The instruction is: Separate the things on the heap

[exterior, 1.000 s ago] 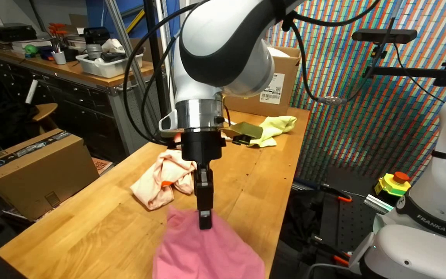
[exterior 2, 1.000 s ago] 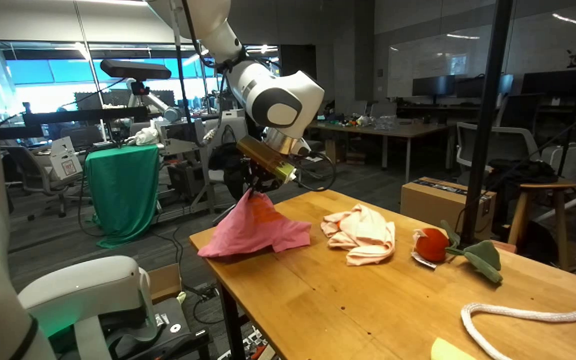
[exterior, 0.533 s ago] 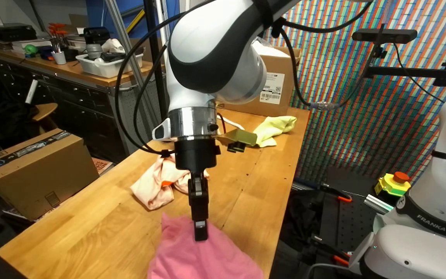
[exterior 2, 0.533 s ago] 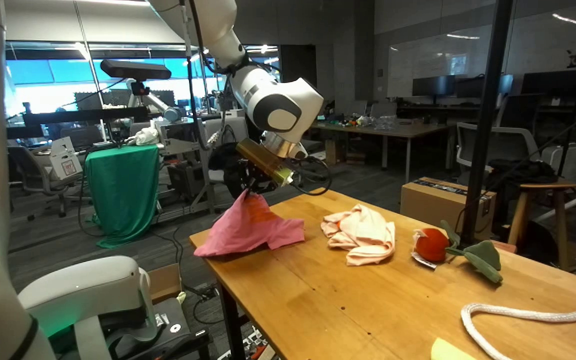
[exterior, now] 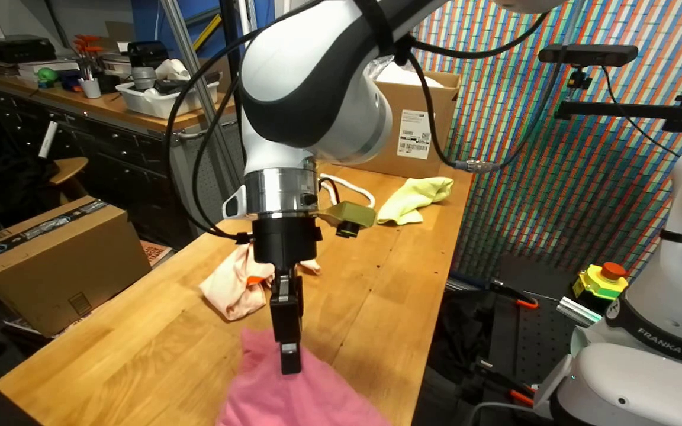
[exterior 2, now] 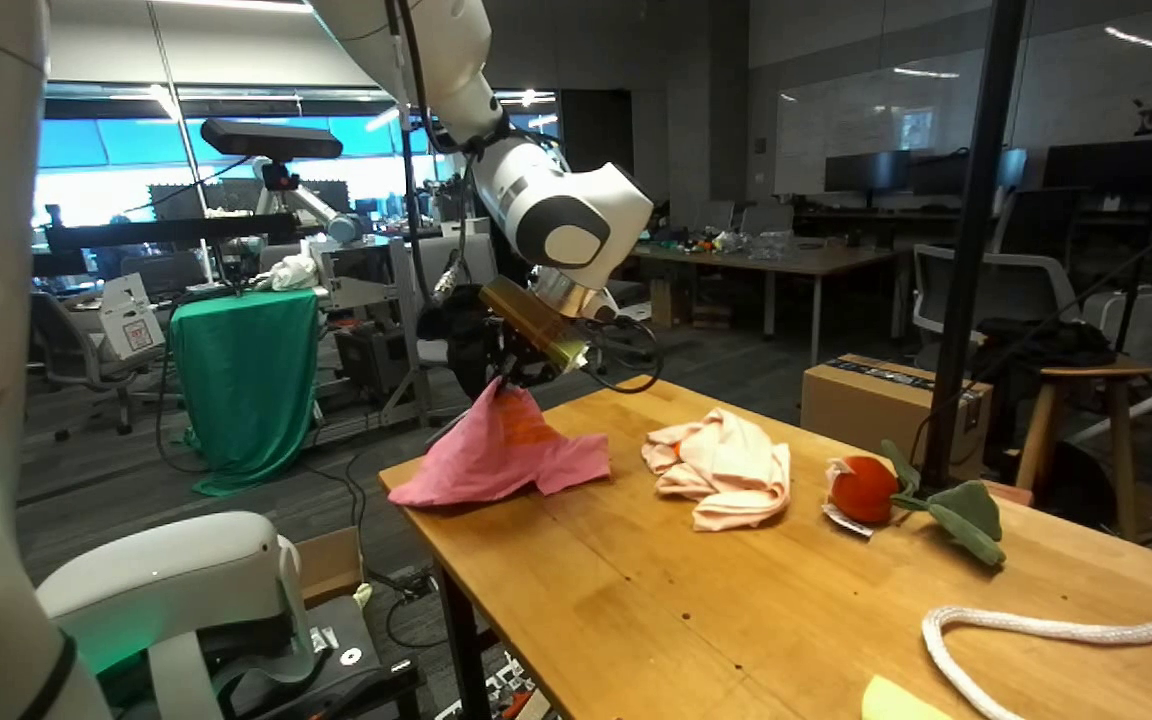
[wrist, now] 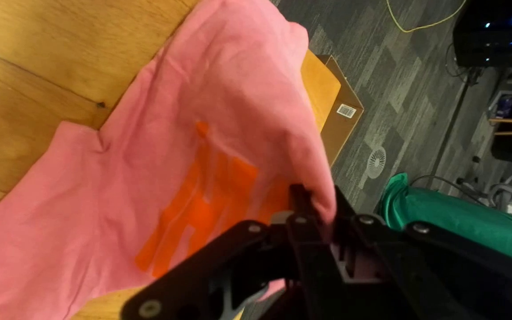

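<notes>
My gripper (exterior: 290, 362) is shut on a pinched fold of the pink cloth (exterior: 305, 402). In the wrist view the fold runs between the fingers (wrist: 299, 200). The pink cloth (exterior 2: 496, 455) hangs from the gripper as a tent, its lower part resting at the table's end; it has an orange patch. The cream cloth (exterior 2: 726, 470) with reddish marks lies crumpled beside it, apart. The small red ball-like object (exterior 2: 864, 490) with green leaves lies farther along. The white cord loop (exterior 2: 1066, 632) and yellow-green cloth (exterior: 415, 198) lie at the opposite end. No joined heap shows.
The wooden table's (exterior: 140, 355) edge runs close to the pink cloth. A cardboard box (exterior: 441, 118) stands at the table's far end, another (exterior: 68, 266) on the floor. A black pole (exterior 2: 966, 250) rises by the table. The other white arm (exterior: 643, 378) stands beside it.
In an exterior view my gripper has moved left and slightly down, still gripping the pink cloth, which shifts along with it. The other items have not moved.
</notes>
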`<state>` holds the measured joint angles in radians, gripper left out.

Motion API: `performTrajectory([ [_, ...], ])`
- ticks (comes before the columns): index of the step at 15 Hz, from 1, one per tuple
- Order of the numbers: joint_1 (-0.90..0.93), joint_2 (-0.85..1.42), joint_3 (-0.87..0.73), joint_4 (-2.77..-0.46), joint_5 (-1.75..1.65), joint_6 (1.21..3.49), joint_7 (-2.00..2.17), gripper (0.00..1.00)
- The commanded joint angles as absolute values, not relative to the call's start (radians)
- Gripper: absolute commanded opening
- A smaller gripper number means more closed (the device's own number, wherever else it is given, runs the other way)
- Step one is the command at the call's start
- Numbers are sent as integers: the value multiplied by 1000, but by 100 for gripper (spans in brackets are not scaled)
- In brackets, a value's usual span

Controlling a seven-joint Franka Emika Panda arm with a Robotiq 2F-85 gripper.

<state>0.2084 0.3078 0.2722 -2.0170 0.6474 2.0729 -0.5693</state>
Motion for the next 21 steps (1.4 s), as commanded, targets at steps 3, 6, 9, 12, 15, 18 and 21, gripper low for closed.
performTrajectory([
  [3, 215, 334, 272, -1987, 596, 2088, -462, 62],
  [6, 223, 334, 254, -2004, 521, 2139, -338, 84],
  [9, 220, 337, 228, -2028, 418, 2253, -212, 100],
  [12, 220, 342, 195, -2047, 321, 2371, -97, 100],
  [15, 224, 339, 155, -2067, 227, 2480, 30, 100],
  [18, 242, 346, 103, -2074, 114, 2573, 185, 100],
  [21, 277, 355, 31, -2072, -25, 2641, 368, 100],
])
